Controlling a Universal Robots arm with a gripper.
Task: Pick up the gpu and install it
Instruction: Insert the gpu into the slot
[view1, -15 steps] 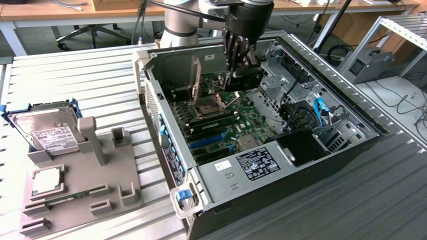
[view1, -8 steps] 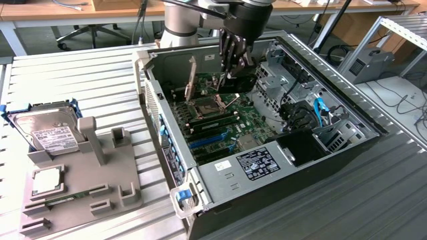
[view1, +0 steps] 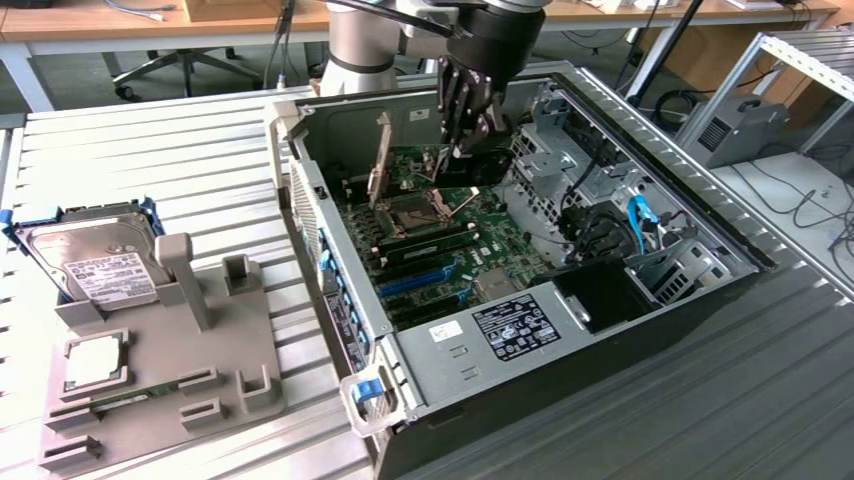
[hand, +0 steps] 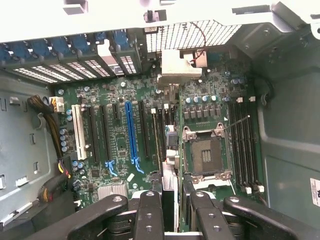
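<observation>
Hand (view1: 470, 135) grips gpu (view1: 477, 166) above motherboard (hand: 150, 135) in open case (view1: 694, 300)

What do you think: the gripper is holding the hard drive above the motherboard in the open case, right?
No: the gripper holds the gpu above the motherboard; the exterior view shows the hard drive on the grey holder.

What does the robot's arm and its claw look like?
The arm is a fat silver-grey tube with a dark joint and a black cable running along it. The gripper is black, with jointed metal fingers held together by round silver bolts.
</observation>
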